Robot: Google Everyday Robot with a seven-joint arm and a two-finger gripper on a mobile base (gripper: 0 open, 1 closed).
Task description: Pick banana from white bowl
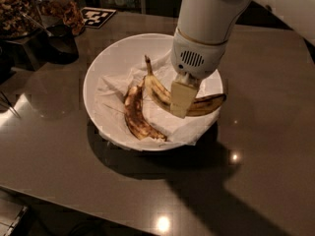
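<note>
Gripper at the banana middle, right side of the white bowl — it holds. Soft, light, bruisable — clamp mid-body, gently.

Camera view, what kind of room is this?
Probably a kitchen or snack area: jars of nuts stand on the dark counter, and the gripper is shut on the banana just above the white bowl.
</note>
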